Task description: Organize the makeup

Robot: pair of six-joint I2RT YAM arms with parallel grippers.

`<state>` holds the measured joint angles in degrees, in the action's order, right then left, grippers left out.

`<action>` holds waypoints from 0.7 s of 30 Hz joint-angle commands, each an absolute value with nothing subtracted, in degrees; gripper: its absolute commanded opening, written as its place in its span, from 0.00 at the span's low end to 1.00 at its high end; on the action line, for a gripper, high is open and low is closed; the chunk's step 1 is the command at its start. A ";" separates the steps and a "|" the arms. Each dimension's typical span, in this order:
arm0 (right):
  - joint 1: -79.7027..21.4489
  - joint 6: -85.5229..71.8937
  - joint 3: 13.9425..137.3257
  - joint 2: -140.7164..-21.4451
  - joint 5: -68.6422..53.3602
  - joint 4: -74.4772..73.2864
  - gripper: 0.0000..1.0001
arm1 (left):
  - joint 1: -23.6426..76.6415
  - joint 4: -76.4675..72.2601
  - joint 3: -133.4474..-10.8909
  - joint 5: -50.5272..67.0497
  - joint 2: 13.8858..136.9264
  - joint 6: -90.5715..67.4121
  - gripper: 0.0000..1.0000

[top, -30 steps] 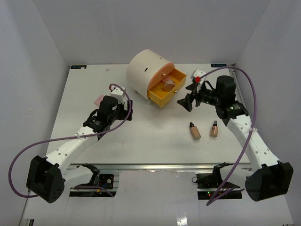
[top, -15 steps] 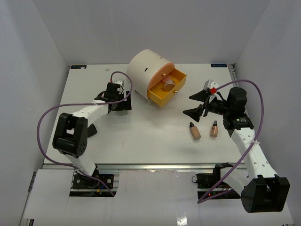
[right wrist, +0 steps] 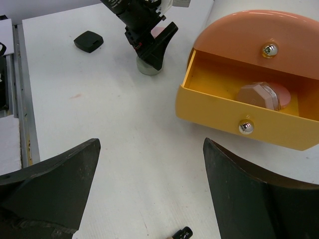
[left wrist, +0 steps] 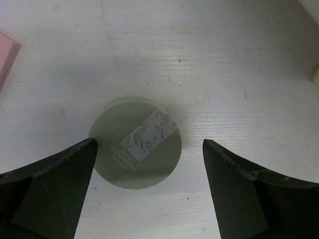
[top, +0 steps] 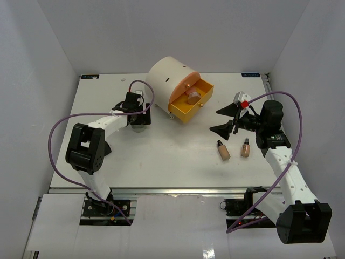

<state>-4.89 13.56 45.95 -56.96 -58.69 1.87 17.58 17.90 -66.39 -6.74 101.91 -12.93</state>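
A round pale-green compact [left wrist: 135, 149] lies flat on the table between the wide-apart fingers of my left gripper [left wrist: 148, 144], which is open above it and touches nothing. From above, that left gripper [top: 138, 120] hangs left of the cream box [top: 166, 80]. Its yellow drawer [top: 200, 93] stands pulled out, with a pink-beige compact [right wrist: 261, 94] inside. Two tan bottles with black caps [top: 223, 150] [top: 245, 148] lie on the table. My right gripper [top: 223, 120] is open and empty, above and just left of them, facing the drawer.
A small black square case [right wrist: 88, 41] lies on the table beyond the left gripper in the right wrist view. A pink flat item [left wrist: 7, 55] sits at the left edge of the left wrist view. White walls close the table on three sides.
The right gripper has hardly moved, staying to the right of the drawer. The left arm has folded up, its gripper staying over the round compact. Both grippers stayed open.
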 commanded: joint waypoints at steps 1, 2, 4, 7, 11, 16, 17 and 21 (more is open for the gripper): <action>-4.57 13.01 45.35 -57.13 -59.41 4.31 0.90 | 17.49 17.84 -66.97 -9.49 100.20 -11.60 0.98; -4.50 13.08 45.35 -57.20 -59.28 4.31 0.90 | 17.49 17.77 -66.77 -9.42 100.26 -11.53 0.98; -4.44 13.12 45.33 -57.30 -59.13 4.31 0.90 | 17.51 17.33 -66.22 -9.39 99.44 -11.49 0.98; -4.27 13.24 45.32 -57.46 -59.13 4.31 0.90 | 17.49 16.60 -65.67 -10.18 98.36 -11.16 0.98; -4.20 13.17 45.26 -57.65 -59.32 4.31 0.90 | 17.58 16.45 -65.39 -11.23 98.46 -10.36 0.98; -3.87 13.10 45.22 -57.57 -59.33 4.44 0.90 | 17.53 17.28 -66.06 -11.51 101.35 -9.88 0.98; -3.79 13.10 45.18 -57.57 -59.33 4.48 0.90 | 17.49 17.47 -66.25 -11.43 101.81 -9.77 0.98; -3.75 13.15 45.21 -57.57 -59.50 4.39 0.90 | 17.58 17.87 -66.59 -10.87 102.98 -9.76 0.98</action>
<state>-4.13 13.54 45.48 -57.65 -58.67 1.95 17.58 17.57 -65.84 -10.46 102.34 -10.39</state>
